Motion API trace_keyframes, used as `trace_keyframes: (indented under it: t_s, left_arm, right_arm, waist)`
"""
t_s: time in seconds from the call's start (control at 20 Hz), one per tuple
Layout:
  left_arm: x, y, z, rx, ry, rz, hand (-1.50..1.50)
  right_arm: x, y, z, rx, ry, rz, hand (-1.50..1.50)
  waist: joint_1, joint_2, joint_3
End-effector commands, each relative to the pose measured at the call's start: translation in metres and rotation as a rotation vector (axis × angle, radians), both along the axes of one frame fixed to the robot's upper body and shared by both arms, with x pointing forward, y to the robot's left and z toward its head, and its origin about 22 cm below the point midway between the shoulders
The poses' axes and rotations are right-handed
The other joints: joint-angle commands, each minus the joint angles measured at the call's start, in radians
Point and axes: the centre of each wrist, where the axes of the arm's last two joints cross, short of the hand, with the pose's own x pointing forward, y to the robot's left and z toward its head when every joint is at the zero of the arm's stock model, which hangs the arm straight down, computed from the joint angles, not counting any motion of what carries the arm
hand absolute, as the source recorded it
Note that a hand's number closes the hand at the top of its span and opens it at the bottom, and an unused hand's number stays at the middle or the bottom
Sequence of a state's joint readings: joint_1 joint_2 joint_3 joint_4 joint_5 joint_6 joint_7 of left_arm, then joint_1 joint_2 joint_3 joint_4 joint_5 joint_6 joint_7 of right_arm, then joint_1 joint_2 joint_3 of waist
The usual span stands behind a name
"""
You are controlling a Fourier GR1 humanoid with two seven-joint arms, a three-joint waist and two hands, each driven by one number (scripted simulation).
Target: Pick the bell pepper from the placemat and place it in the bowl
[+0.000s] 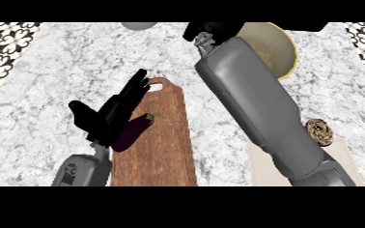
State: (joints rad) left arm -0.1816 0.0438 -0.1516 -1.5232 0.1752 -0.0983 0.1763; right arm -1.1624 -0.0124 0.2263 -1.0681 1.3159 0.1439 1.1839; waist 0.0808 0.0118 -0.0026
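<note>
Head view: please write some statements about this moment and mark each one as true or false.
1. An eggplant lies on the wooden cutting board. True.
2. The left hand is curled round the eggplant. False: its fingers are straight, and it shows beside the eggplant.
3. The right forearm reaches toward the yellowish bowl at the far side of the counter. True.
4. The right hand rests on the cutting board. False: it is up near the bowl.
5. The bell pepper is in plain sight on the placemat. False: no bell pepper shows there.
</note>
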Motion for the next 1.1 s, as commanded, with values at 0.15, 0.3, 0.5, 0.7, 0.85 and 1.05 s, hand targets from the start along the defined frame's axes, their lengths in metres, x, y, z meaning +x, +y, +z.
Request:
trace_keyframes:
  t_s: [0.15, 0.3, 0.5, 0.7, 0.85, 1.05]
  left_arm:
    - [-0.008, 0.019, -0.002, -0.003, -0.005, 0.033, 0.00]
    - [-0.004, 0.021, -0.008, -0.017, -0.001, 0.033, 0.00]
    - [-0.001, 0.007, 0.003, -0.024, -0.018, 0.043, 0.00]
    - [-0.006, 0.013, -0.013, 0.000, -0.003, 0.025, 0.00]
    - [-0.013, 0.006, -0.007, -0.005, -0.006, 0.020, 0.00]
    - [-0.003, 0.010, 0.005, -0.006, -0.015, 0.032, 0.00]
  right_arm:
    - [0.032, -0.014, -0.010, 0.135, -0.028, -0.154, 1.50]
    - [0.051, -0.043, -0.011, 0.138, -0.063, -0.171, 1.50]
    - [0.072, -0.077, -0.030, 0.107, -0.037, -0.188, 1.50]
    - [0.084, -0.113, -0.061, 0.034, 0.002, -0.214, 1.50]
    - [0.088, -0.127, -0.079, 0.019, 0.111, -0.275, 1.50]
    - [0.087, -0.172, -0.100, 0.204, 0.172, -0.387, 1.50]
  waist:
    - [-0.037, -0.002, 0.002]
    - [-0.038, 0.006, 0.002]
    - [-0.035, 0.008, 0.002]
    - [-0.036, 0.009, 0.002]
    - [-0.017, 0.013, 0.002]
    - [-0.028, 0.012, 0.004]
